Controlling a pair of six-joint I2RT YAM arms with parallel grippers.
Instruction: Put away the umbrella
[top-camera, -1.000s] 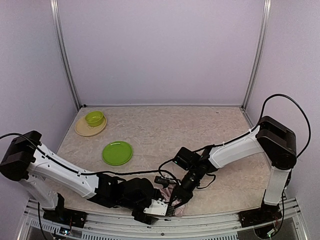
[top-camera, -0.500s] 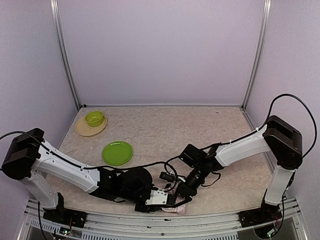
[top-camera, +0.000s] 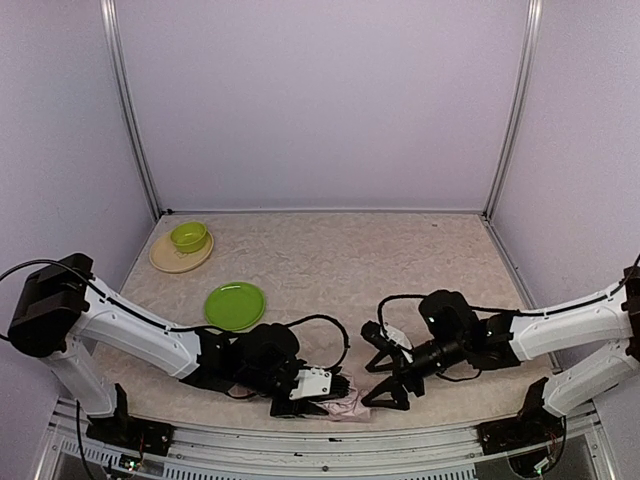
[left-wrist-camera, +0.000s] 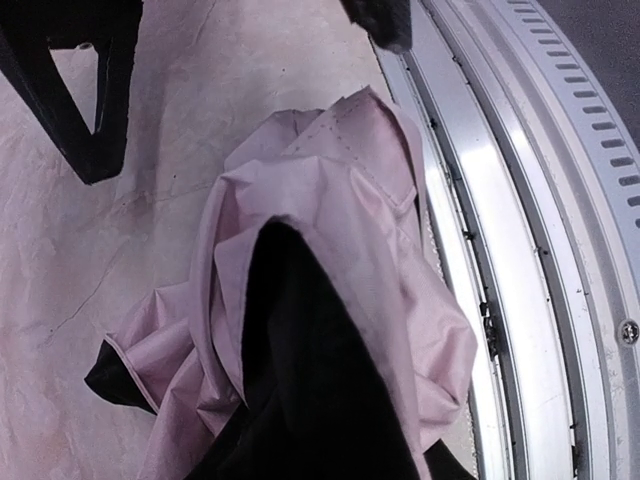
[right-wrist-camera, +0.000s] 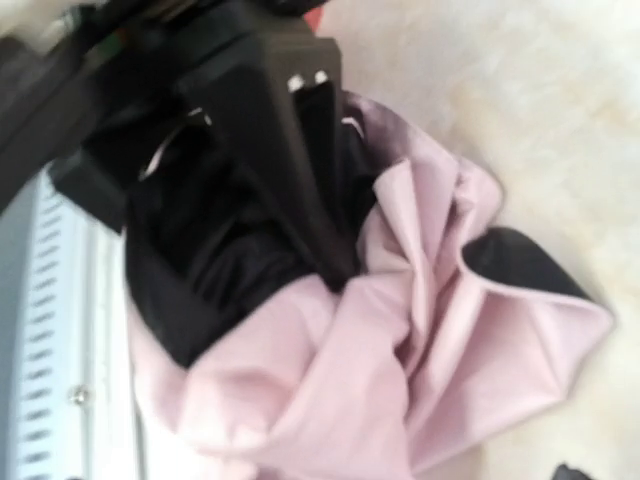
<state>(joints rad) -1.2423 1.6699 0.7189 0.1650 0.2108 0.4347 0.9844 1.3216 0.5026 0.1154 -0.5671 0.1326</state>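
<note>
The umbrella (top-camera: 348, 405) lies crumpled at the table's front edge, pale pink fabric with black lining. It fills the left wrist view (left-wrist-camera: 350, 200) and the right wrist view (right-wrist-camera: 400, 350). My left gripper (top-camera: 330, 388) sits at the umbrella's left end, shut on the bunched fabric. One of its black fingers (right-wrist-camera: 300, 160) presses into the lining. My right gripper (top-camera: 372, 368) hovers just right of the umbrella, wide open, holding nothing. One of its fingers (left-wrist-camera: 85, 110) shows beyond the fabric. The shaft and handle are hidden.
A green plate (top-camera: 235, 305) lies left of centre. A green bowl (top-camera: 188, 236) sits on a tan plate (top-camera: 165, 262) at the back left. The metal rail (left-wrist-camera: 520, 250) of the front edge runs right beside the umbrella. Walls enclose the table.
The right gripper has let go of the umbrella, opened wide and drawn back to the right. The left gripper has closed on the fabric and shifted slightly towards the back.
</note>
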